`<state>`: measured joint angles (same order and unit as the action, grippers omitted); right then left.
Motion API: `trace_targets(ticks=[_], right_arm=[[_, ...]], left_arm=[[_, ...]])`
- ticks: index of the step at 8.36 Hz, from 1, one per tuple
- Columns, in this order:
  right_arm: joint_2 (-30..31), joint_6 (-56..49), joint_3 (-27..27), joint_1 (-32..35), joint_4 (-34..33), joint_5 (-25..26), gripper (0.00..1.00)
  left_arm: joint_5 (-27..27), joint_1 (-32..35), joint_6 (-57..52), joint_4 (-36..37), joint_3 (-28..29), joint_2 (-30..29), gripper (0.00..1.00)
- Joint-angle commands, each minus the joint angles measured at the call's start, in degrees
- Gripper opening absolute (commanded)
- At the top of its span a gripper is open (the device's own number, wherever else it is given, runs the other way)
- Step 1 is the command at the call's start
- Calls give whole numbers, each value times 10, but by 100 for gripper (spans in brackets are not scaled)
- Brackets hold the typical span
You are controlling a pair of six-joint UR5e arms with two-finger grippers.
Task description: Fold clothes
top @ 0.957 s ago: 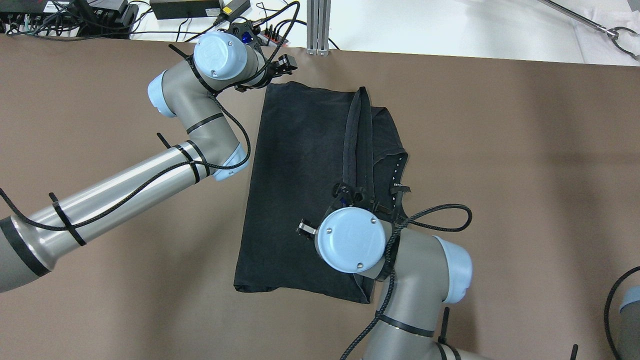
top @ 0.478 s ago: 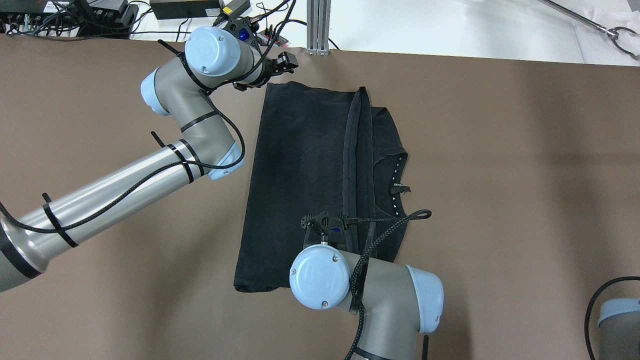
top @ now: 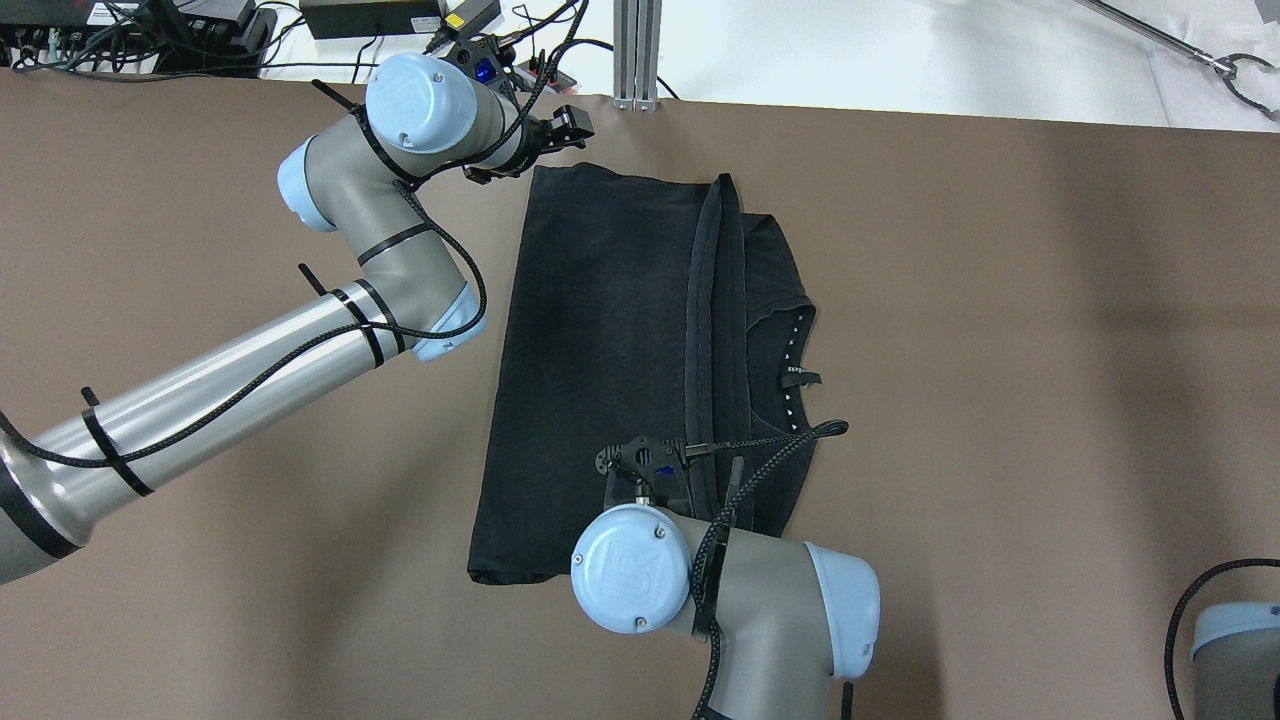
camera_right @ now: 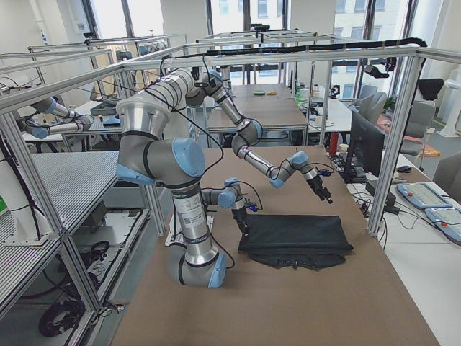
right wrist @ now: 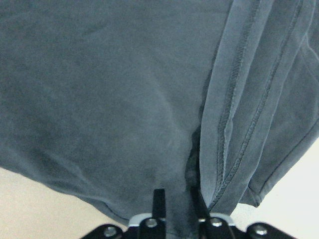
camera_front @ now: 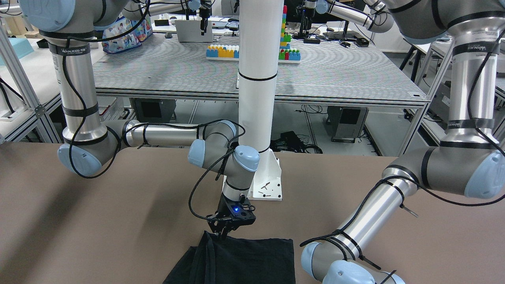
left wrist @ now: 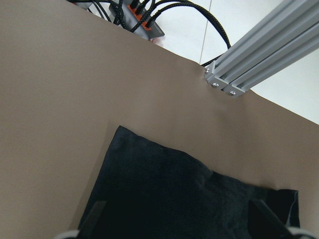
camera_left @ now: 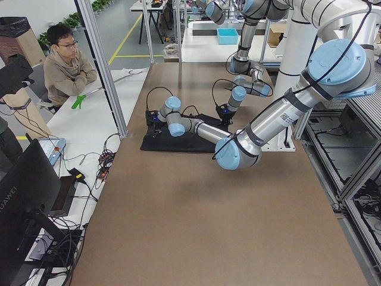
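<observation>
Clothes (right wrist: pixel 114 99) lie between the right end effector's part-open fingers, clear from its wrist view, hidden overhead.

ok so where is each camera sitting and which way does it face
Front-facing: across the table, facing the robot; left arm on picture-right, white post central.
Overhead: behind the robot, looking down; both arms, black garment.
Exterior left: table's left end; left arm near.
Exterior right: opposite end; right arm near.
Left wrist: down at the garment's far corner; open left gripper.
Right wrist: close above the garment; right gripper part open around it.
Shared: both wrist views show the garment.
</observation>
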<state>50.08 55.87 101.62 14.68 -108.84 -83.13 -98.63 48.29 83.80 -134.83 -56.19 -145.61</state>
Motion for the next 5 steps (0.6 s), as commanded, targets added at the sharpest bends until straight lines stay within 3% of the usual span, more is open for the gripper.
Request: trace_targets(ticks=[1,5], right_arm=[[1,-47,-17,10,1,-1,29],[1,-84,-21,20,1,-1,32]], left_arm=[[3,0,0,0,-1,7,100],[5,0,0,0,0,8,100]])
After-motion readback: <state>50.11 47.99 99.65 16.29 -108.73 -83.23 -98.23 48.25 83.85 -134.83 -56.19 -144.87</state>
